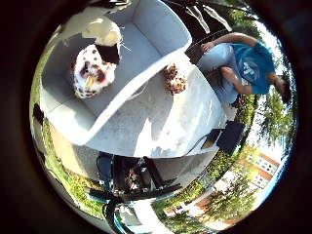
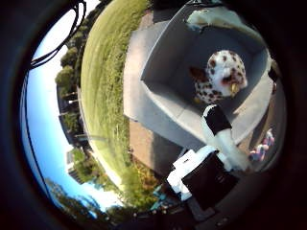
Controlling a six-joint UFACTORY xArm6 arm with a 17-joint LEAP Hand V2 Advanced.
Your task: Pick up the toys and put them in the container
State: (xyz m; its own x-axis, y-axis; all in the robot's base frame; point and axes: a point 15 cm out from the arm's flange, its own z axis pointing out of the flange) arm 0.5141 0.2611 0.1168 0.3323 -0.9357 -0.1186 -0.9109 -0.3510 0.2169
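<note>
Outdoors by grass, a grey table (image 1: 161,126) carries a grey rectangular container (image 1: 146,44). Below the released hand (image 2: 218,143), a white brown-spotted plush toy (image 2: 218,76) lies inside the container; a second spotted toy (image 1: 174,80) sits just outside.

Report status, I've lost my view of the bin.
Robot hand open, holding nothing, over the grey container. Spotted plush toy lies inside it. Second spotted toy waits on the table beside the container. Nothing in the way.

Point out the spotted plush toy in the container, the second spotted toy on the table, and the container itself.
spotted plush toy (image 2: 221,75): thumb side view, on its face.
second spotted toy (image 1: 174,79): little finger side view, on its body.
container (image 1: 163,27): little finger side view, on its inner wall.
</note>
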